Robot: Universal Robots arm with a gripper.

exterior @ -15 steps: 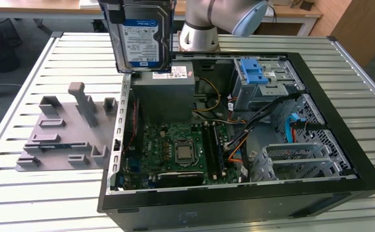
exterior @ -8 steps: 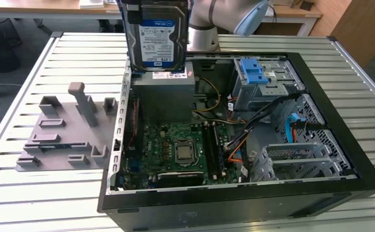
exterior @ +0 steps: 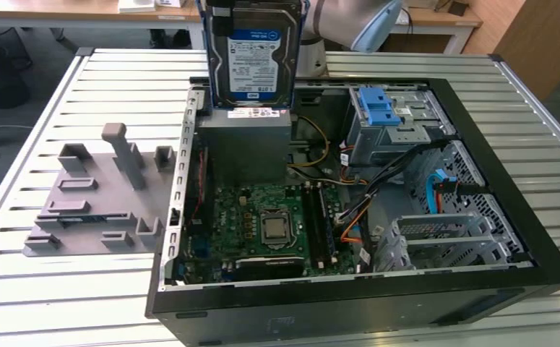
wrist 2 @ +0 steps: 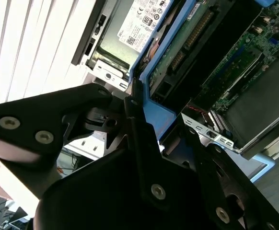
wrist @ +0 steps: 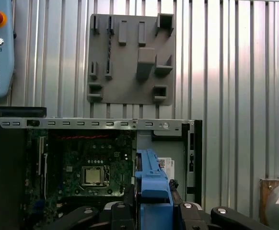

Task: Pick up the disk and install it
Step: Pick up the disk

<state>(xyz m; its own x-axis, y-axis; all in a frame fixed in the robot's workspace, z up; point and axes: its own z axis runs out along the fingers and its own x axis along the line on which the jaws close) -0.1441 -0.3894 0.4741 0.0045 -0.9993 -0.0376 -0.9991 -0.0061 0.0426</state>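
The disk [exterior: 253, 61]: where do you have it? (Checker)

Exterior view: at 12 o'clock, upright, label facing the camera, raised over the open computer case [exterior: 540, 238], above the grey box [exterior: 244, 144]. Not on the desk [exterior: 29, 289]. (Log)

Pincer [wrist: 153, 197] state? (Checker)

Clenched on the disk's blue carrier frame; in both wrist views the fingers [wrist 2: 138, 139] flank it. (Log)

Risks for you? (Checker)

Judgement: the metal bay [exterior: 395, 137] sits at 2 o'clock in the case, cables [exterior: 357, 184] at its 7 o'clock. You grip a narrow plastic edge, so any tilt could jam the carrier on the bay; a low pass could snag cables or strike the motherboard [exterior: 270, 217]. (Log)
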